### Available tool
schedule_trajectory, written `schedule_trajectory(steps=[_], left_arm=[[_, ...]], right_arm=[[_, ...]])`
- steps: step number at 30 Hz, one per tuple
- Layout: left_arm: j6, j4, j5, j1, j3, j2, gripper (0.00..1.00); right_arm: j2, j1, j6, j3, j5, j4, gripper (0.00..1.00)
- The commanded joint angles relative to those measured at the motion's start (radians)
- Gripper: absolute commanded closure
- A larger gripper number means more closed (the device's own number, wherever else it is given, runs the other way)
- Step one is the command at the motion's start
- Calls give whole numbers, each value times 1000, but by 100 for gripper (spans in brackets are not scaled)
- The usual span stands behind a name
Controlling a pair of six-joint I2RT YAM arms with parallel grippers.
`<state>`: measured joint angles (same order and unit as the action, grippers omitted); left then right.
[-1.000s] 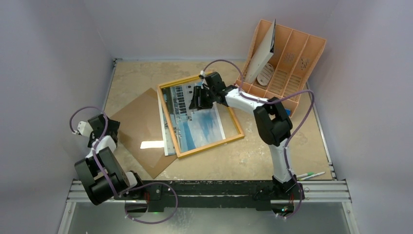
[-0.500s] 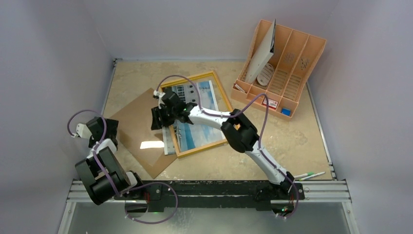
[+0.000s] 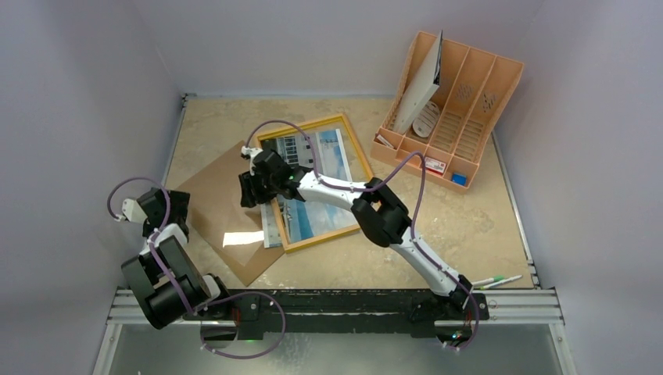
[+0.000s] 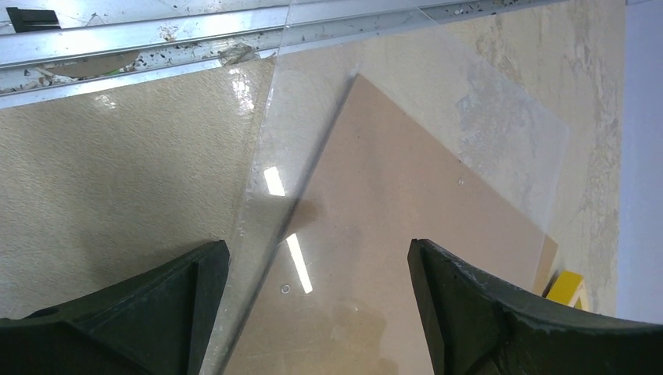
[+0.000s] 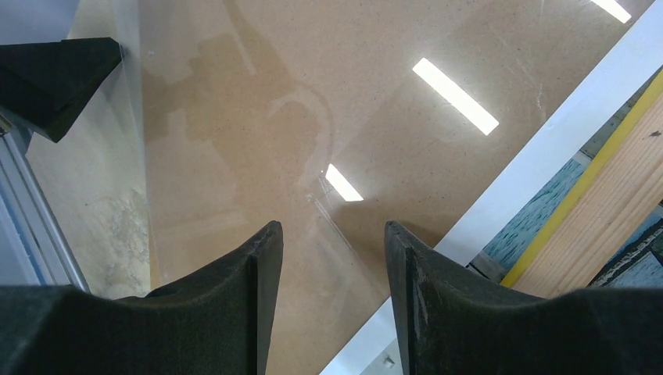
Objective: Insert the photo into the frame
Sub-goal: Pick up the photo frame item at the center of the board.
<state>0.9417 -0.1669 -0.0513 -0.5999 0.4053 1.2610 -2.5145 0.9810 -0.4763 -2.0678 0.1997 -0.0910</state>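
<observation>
The yellow frame lies tilted at mid-table, the photo showing inside it and a strip of the photo sticking out past its left side. The right gripper hangs over that left edge, beside the brown board. The left gripper sits at the board's left corner. An orange organizer stands far right.

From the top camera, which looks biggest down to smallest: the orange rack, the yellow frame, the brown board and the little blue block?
1. The orange rack, though it rises nearer the camera.
2. The yellow frame and the brown board: too alike to rank, and the board is partly covered.
3. The blue block, smallest by far.
</observation>
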Motion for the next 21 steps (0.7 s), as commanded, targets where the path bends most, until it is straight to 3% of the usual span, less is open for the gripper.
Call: schedule_trajectory(steps=[1,10,21], left_arm=[[25,94,165,5,-62,-2,11],[80,76,237,-6,-62,-79,16],[99,84,305,-17,-14,-119,23]], right_arm=[[-95,5,28,16,-47,-204,46],[-218,3,8,-69,-54,-419,47],[-246,4,23,-36,-61,-431,48]])
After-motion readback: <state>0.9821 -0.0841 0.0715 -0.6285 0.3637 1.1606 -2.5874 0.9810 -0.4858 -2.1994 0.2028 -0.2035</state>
